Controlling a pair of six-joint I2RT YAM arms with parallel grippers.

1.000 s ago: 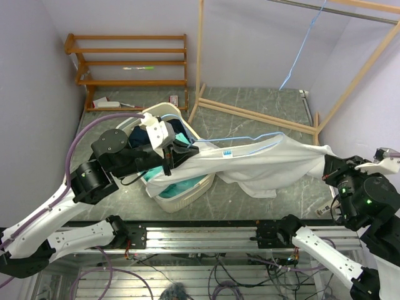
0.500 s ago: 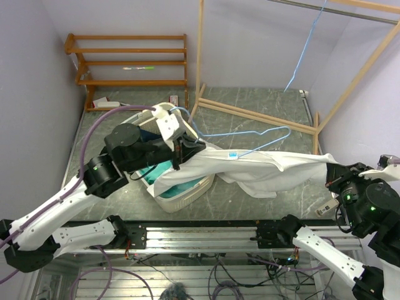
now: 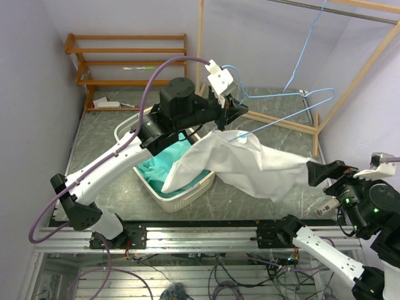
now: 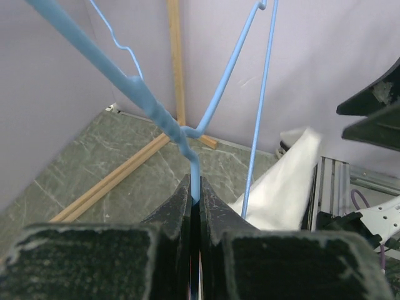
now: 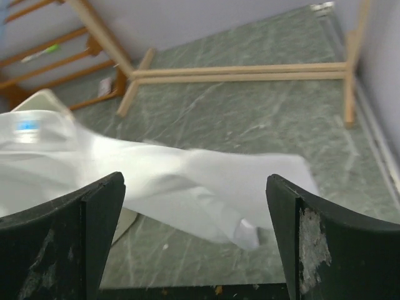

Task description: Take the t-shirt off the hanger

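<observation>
My left gripper (image 3: 236,107) is raised high over the basket, shut on the neck of the blue wire hanger (image 3: 294,111). In the left wrist view the hanger (image 4: 156,112) rises from between the pressed fingertips of that gripper (image 4: 195,190). The white t-shirt (image 3: 250,164) sags from the hanger's lower tip down to the floor and over the basket; its collar still hangs on the wire. My right gripper (image 3: 315,173) stands open just off the shirt's right end. In the right wrist view the t-shirt (image 5: 156,175) lies blurred beyond that open gripper (image 5: 194,237).
A white laundry basket (image 3: 187,200) with a teal garment (image 3: 156,170) sits under the left arm. A wooden shelf (image 3: 125,62) stands at the back left, a wooden rack frame (image 3: 262,115) at the back right, with a second blue hanger (image 3: 306,44) dangling from its rail.
The left arm swung the hanger up and to the right. The right gripper opened and let go of the shirt's end, and the stretched shirt slackened and dropped.
</observation>
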